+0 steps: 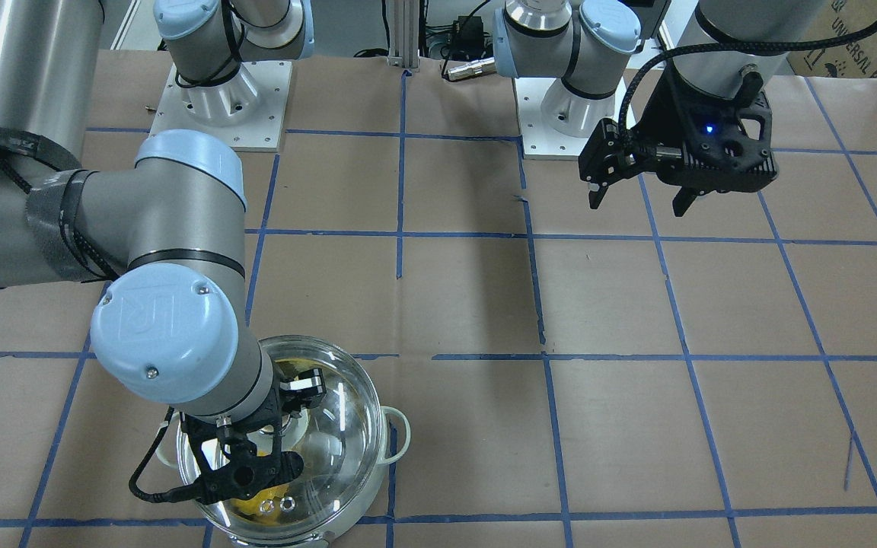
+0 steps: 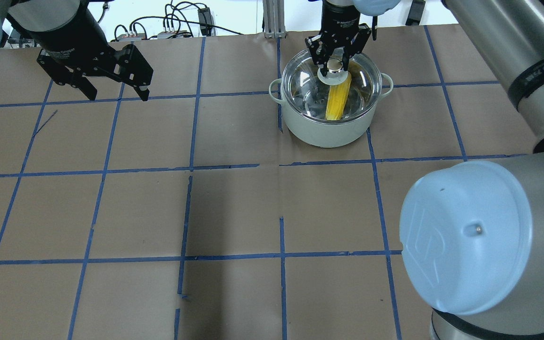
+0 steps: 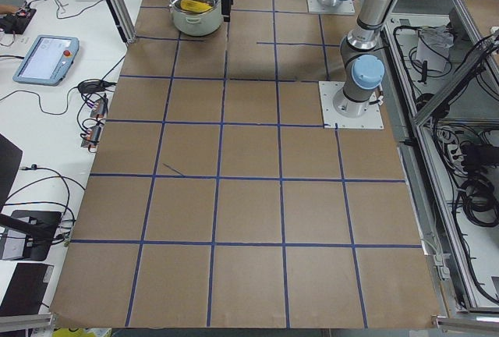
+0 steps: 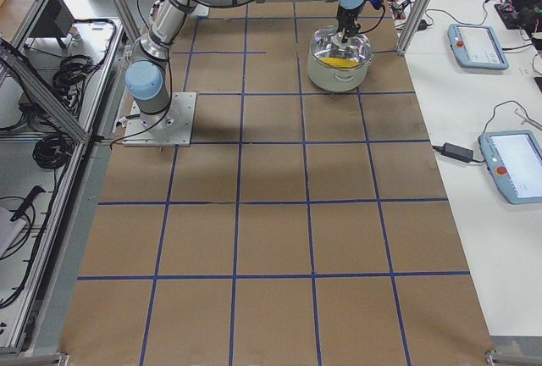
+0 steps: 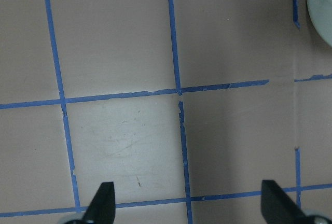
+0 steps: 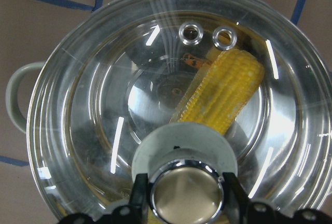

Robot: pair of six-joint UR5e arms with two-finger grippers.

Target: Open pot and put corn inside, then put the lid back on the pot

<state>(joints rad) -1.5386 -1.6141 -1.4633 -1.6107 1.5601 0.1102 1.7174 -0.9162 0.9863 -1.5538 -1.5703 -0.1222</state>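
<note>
Read embossed "UR" logo on pale blue joint cap (image 1: 157,312) at 8 o'clock of front-facing view, and also on larger blue cap (image 2: 461,236) at 4 o'clock overhead. Made out "UNIVERSAL R", cut off, on cardboard box (image 1: 861,38) at 1 o'clock. Found white print above right gripper (image 2: 333,66) too small to read.

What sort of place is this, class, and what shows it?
Likely a robotics lab, not a kitchen: robot arms bolted to a table gridded with blue tape, teach pendants on the side bench.
</note>
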